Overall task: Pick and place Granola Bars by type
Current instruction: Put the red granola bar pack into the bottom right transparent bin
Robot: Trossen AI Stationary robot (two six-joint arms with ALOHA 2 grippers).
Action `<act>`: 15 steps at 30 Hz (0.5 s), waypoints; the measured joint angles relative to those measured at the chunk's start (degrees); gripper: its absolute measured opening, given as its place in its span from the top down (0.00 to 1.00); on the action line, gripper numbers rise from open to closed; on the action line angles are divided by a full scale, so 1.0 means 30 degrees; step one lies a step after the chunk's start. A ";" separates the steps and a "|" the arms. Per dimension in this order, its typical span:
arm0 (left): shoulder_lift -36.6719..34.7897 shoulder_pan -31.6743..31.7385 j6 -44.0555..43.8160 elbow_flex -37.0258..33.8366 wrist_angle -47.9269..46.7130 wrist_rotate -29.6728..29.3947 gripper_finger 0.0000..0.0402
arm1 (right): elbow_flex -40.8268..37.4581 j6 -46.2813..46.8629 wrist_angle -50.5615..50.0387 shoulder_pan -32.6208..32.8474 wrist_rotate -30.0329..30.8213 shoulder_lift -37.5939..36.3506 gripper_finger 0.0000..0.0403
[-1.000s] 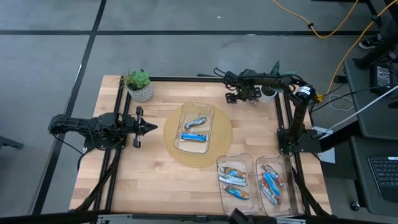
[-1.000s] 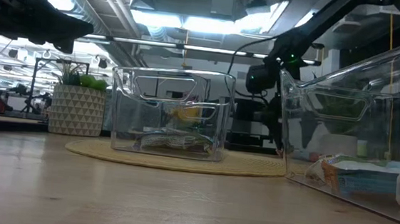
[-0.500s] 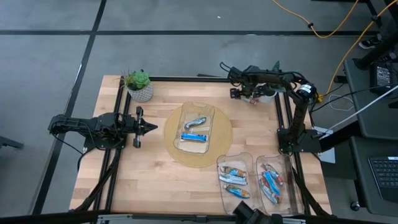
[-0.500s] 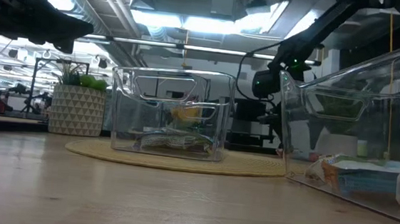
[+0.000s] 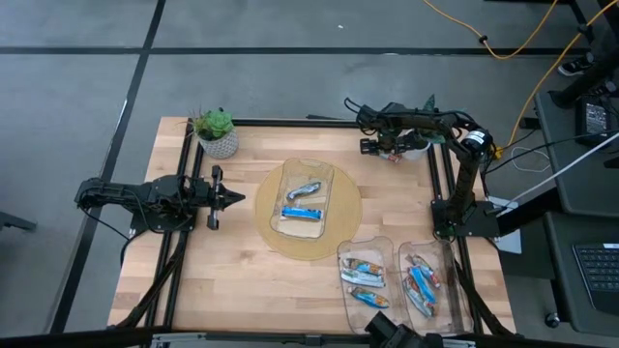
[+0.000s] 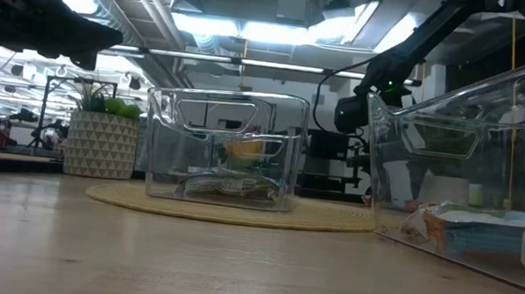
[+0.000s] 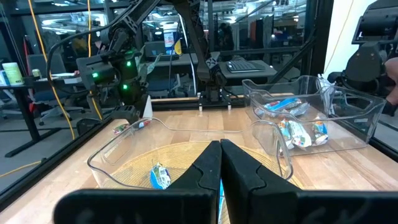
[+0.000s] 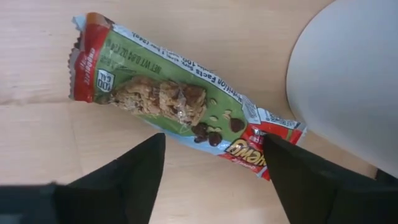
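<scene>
Green-and-red granola bar flat on bare wood, beside white pot; right gripper spread wide above. Left gripper closed, idle.

1. The right gripper has its fingers spread over a granola bar lying flat on the table.
2. A white pot stands just beside the bar, crowding one side.

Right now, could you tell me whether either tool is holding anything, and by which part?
Nothing is held: the right tool hangs open above the green-and-red foil-wrapped granola bar; the left tool is shut, empty.
</scene>
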 joint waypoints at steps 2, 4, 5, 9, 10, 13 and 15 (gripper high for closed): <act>0.0000 -0.0001 0.0000 -0.0003 0.0000 0.0000 1.00 | 0.0000 -0.0015 0.0002 0.0000 0.0007 0.0000 0.34; 0.0000 0.0002 0.0000 0.0000 0.0000 0.0001 1.00 | 0.0000 -0.0042 0.0007 0.0000 0.0007 0.0000 0.36; 0.0000 -0.0001 0.0000 0.0000 0.0000 0.0000 1.00 | 0.0000 -0.0071 0.0007 0.0000 0.0007 0.0000 0.37; 0.0000 0.0001 0.0000 0.0000 0.0000 0.0000 1.00 | 0.0000 -0.0228 0.0007 0.0000 -0.0032 0.0000 0.43; 0.0000 0.0000 0.0000 0.0000 0.0000 0.0004 1.00 | 0.0000 -0.0313 0.0007 0.0000 -0.0075 0.0000 0.45; 0.0000 -0.0001 0.0000 -0.0007 0.0000 0.0000 1.00 | 0.0000 -0.0424 0.0007 0.0000 -0.0157 0.0000 0.52; 0.0000 -0.0001 0.0000 0.0000 0.0000 0.0007 1.00 | 0.0000 -0.0430 0.0007 0.0000 -0.0233 0.0000 0.57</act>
